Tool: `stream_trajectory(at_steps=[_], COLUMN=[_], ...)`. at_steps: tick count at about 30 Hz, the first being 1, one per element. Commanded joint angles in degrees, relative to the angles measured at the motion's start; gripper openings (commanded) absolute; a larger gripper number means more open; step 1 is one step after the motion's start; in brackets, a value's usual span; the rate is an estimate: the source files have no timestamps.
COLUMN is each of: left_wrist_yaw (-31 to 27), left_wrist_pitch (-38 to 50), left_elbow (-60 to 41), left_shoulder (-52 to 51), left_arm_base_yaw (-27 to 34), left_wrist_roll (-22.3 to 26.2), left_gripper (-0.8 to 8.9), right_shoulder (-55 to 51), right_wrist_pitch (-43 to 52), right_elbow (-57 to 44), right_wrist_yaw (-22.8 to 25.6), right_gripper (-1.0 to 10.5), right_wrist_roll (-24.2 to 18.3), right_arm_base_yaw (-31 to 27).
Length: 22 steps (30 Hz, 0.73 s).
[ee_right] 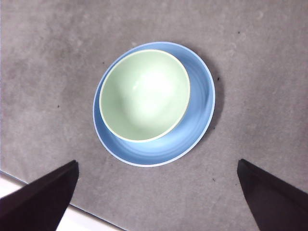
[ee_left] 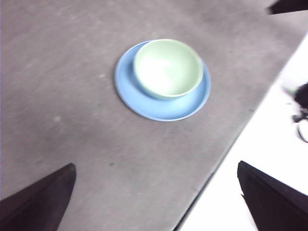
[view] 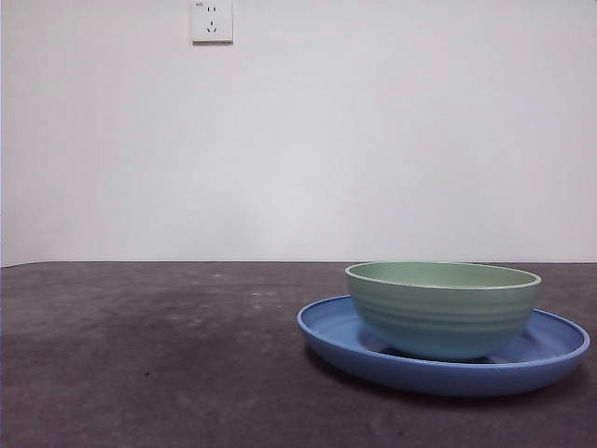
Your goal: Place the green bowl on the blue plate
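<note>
The green bowl (view: 443, 308) stands upright on the blue plate (view: 331, 329) at the right of the dark table in the front view. It sits off-centre on the plate. Both show from above in the left wrist view, bowl (ee_left: 167, 68) on plate (ee_left: 129, 91), and in the right wrist view, bowl (ee_right: 143, 95) on plate (ee_right: 202, 110). My left gripper (ee_left: 156, 197) is open and empty, high above the table, well clear of the bowl. My right gripper (ee_right: 156, 197) is open and empty, high above the plate. Neither arm shows in the front view.
The table's edge (ee_left: 226, 154) runs close to the plate in the left wrist view, with white floor and a dark cable (ee_left: 302, 110) beyond. The edge also shows in the right wrist view (ee_right: 82, 209). A wall socket (view: 212, 21) is on the white wall.
</note>
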Motion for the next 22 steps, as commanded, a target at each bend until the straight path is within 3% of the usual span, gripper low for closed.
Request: stream_trajectory(at_steps=[1,7,13,22], left_wrist_yaw=[0.8,0.8,0.8,0.8], left_wrist_pitch=[1.1,1.3,1.5,1.5], left_elbow=[-0.3,-0.4,-0.4,-0.4], left_shoulder=[-0.1,-0.2,-0.2,-1.2], left_arm_base_yaw=[-0.4,-0.4,-0.4,-0.4], left_wrist_roll=[1.1,1.1,1.1,1.1], left_gripper=[5.63,5.63,5.63,5.63], right_shoulder=[1.3,5.2,14.9,30.2], right_wrist_pitch=[0.0,-1.2,-1.4,6.3], right_elbow=[0.9,0.9,0.9,0.9], right_wrist_yaw=[0.3,1.7,2.8,2.8], right_gripper=[5.6,5.1,5.1,4.8], right_wrist_roll=[-0.8,-0.4,-4.2,-6.2], right_arm_base_yaw=[0.2,-0.4,-4.9,-8.5])
